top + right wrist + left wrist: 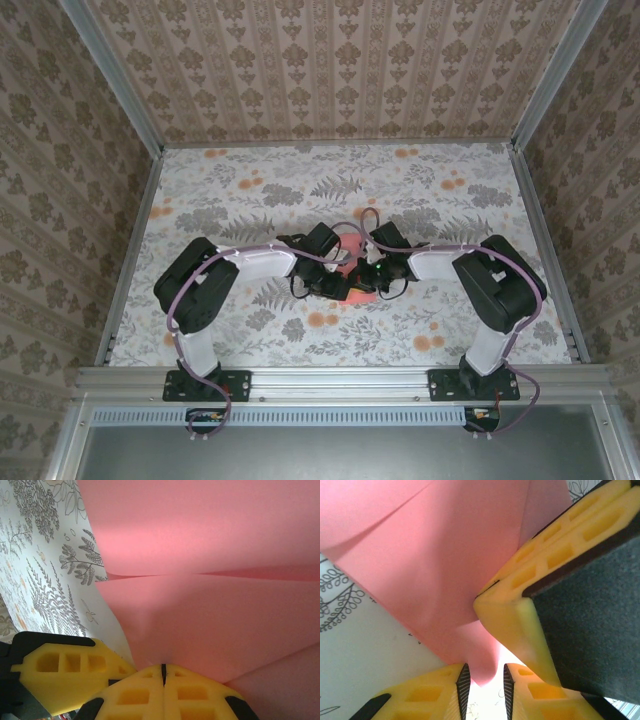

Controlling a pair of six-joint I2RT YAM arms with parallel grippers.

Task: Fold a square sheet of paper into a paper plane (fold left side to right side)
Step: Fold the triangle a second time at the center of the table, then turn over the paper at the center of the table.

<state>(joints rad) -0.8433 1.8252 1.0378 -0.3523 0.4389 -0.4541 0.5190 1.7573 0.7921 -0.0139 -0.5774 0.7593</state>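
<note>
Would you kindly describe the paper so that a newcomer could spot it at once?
Find the floral-print table, then look to its middle, where the two robot arms meet. There is the salmon-pink sheet of paper, the one plain, unpatterned surface amid printed leaves and flowers.

A surface (250,190) printed with grey ferns and orange blossoms is enclosed on three sides. The back wall (340,70), left wall (50,200) and right wall (600,200) are papered in a beige damask pattern. Pale metal posts (110,70) stand at the surface's far corners. A ribbed aluminium rail (340,380) borders its near edge, and a dark panel (340,450) lies beyond that rail. From the wrist views, the grey leaf print (45,580) is sharp on a white ground.
</note>
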